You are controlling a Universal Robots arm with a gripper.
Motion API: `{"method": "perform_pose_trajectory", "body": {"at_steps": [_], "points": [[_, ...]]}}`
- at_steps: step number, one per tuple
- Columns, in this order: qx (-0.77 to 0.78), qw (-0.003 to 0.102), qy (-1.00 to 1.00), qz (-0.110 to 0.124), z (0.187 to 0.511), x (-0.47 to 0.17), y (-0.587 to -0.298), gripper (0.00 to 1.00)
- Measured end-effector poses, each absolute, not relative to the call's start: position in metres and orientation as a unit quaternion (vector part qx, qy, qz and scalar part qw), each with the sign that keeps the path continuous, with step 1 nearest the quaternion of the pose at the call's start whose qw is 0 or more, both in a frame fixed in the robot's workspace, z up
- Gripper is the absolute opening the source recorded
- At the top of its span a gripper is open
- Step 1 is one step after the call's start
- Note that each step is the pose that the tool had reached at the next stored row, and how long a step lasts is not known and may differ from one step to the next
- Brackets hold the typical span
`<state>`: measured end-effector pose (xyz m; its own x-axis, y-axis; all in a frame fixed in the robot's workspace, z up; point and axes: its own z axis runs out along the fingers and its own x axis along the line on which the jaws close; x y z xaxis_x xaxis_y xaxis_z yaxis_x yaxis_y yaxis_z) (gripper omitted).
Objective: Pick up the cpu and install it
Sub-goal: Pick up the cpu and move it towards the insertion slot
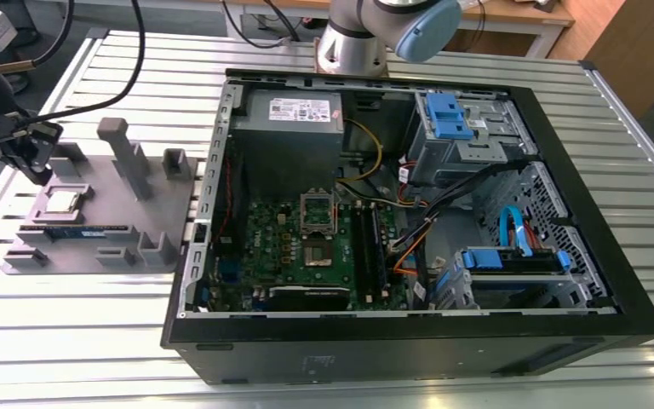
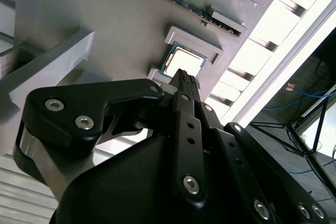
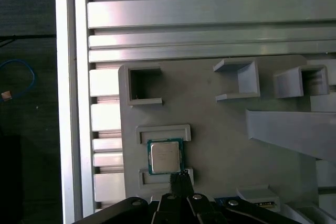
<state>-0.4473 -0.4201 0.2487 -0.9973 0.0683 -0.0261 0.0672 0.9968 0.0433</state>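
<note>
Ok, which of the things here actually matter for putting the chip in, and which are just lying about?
Part of the job: the chip on the grey tray, the gripper close to it, the socket on the board inside the computer case.
Just lying about: the memory stick, the power supply, the blue drive brackets, the cables.

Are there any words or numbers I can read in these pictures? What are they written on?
The white sticker on the grey power box: has print, too small to read.
The top of the cpu: faint marks, too blurred to read.
The memory stick: no print I can read.
The green board inside the computer case: reads "DELL".
</note>
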Motion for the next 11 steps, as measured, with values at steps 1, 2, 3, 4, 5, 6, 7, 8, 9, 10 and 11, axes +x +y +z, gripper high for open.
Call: {"method": "perform_pose_trajectory", "body": {"at_steps": [1, 2, 3, 4, 5, 6, 7, 8, 9, 10, 11], "points": [[0.034, 0.014, 0.999, 0.021, 0.248, -0.448, -0.42, 0.11], [0.034, 0.014, 0.999, 0.021, 0.246, -0.449, -0.42, 0.11], [0.034, 0.014, 0.999, 0.021, 0.245, -0.45, -0.42, 0.11], [0.034, 0.014, 0.999, 0.021, 0.243, -0.451, -0.42, 0.11], [0.034, 0.014, 0.999, 0.021, 0.241, -0.451, -0.42, 0.11], [0.034, 0.014, 0.999, 0.021, 0.24, -0.452, -0.42, 0.11], [0.034, 0.014, 0.999, 0.021, 0.238, -0.452, -0.42, 0.11], [0.034, 0.014, 0.999, 0.021, 0.236, -0.452, -0.419, 0.11], [0.034, 0.014, 0.999, 0.021, 0.235, -0.453, -0.419, 0.11], [0.034, 0.013, 0.999, 0.021, 0.233, -0.453, -0.419, 0.11], [0.034, 0.013, 0.999, 0.021, 0.231, -0.453, -0.419, 0.11]]}}
